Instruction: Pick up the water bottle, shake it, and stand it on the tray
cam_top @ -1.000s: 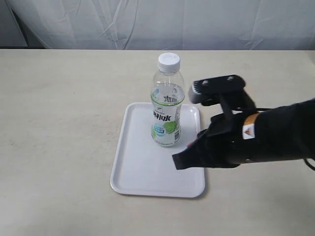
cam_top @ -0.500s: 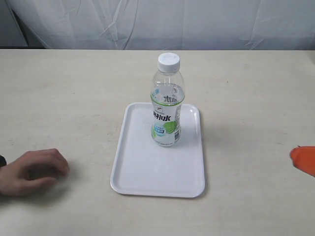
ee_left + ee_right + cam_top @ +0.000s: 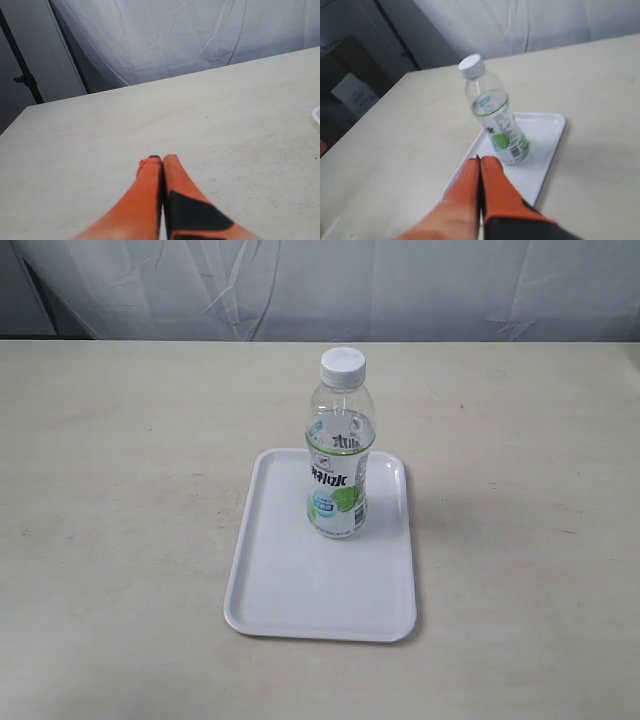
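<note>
the water bottle stood upright on the tray, so the task looked finished; with nothing left to hold, the left gripper and right gripper were both pinched closed, empty, apart from it

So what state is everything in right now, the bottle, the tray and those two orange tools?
water bottle: upright on the tray, cap on, nothing gripping it.
tray: flat on the table, carrying the water bottle.
left tool: shut, empty, over the table.
right tool: shut, empty, clear of the water bottle.
</note>
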Tool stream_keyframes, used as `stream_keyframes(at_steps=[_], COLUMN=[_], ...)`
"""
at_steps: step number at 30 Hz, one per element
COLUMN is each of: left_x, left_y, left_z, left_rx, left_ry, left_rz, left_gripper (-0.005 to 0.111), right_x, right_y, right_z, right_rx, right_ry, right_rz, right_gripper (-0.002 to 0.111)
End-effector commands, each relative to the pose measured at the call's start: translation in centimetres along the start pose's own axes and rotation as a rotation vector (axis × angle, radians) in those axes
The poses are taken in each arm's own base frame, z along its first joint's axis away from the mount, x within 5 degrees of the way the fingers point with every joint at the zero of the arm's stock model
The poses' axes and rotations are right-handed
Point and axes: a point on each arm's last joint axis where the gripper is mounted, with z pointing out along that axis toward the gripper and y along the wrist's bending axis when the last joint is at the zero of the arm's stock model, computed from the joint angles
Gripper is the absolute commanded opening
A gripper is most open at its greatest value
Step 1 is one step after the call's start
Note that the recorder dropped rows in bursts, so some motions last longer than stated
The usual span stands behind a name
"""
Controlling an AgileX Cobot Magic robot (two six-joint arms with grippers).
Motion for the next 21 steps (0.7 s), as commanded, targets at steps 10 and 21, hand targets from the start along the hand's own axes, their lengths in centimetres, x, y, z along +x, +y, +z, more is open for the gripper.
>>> stream_keyframes(at_steps=[10,21], left_x=[0.0,0.0], left_y=[0.0,0.0], left_z=[0.0,0.0], left_rx=[-0.001,-0.001], left_ry=[-0.014,-0.014], left_rz=[-0.003,-0.005], left_gripper=[0.000,0.000], right_x=[5.3,7.6], right_y=[-3.9,-5.4], right_z=[4.1,4.8], right_rx=[0.252,0.341], right_ry=[-0.360,-0.338], right_rz=[-0.020,0.013], right_gripper=[-0.001,-0.001])
